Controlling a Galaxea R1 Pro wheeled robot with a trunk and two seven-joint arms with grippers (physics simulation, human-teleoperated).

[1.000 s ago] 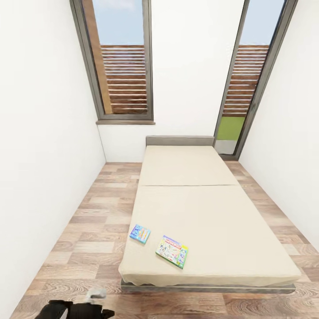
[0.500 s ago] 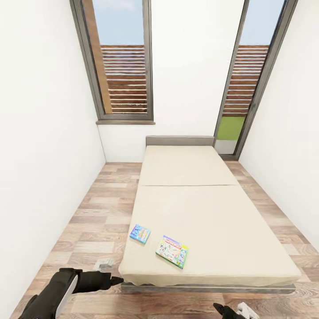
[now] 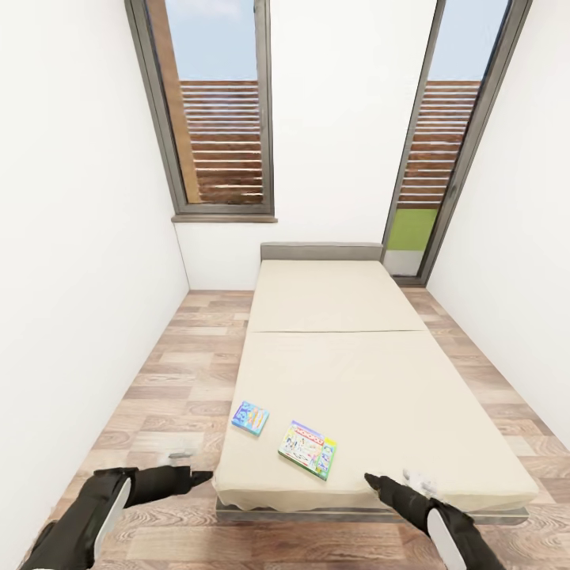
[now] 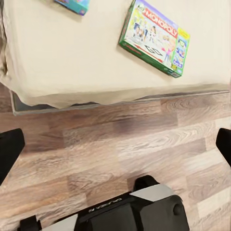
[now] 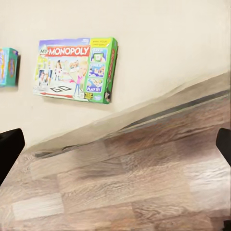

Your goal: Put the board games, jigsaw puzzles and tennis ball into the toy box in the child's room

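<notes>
While the robot faces the foot of the bed point(image 3: 380, 380) in the white-walled room, two board games lie flat on the beige mattress near its near edge: a small blue box point(image 3: 250, 417) toward the bed's left side and, just beside it to the right, a green-edged Monopoly box point(image 3: 308, 449). The two boxes sit apart, not touching. The left pincer point(image 3: 202, 476) hovers over the wood floor point(image 3: 158, 396) just off the bed's near left corner, pointing toward the mattress; the left wrist view shows its fingers spread wide at both sides of the picture. The right pincer point(image 3: 374, 480) hangs at the near edge of the mattress, right of the Monopoly box, its fingers likewise wide apart in the right wrist view.
</notes>
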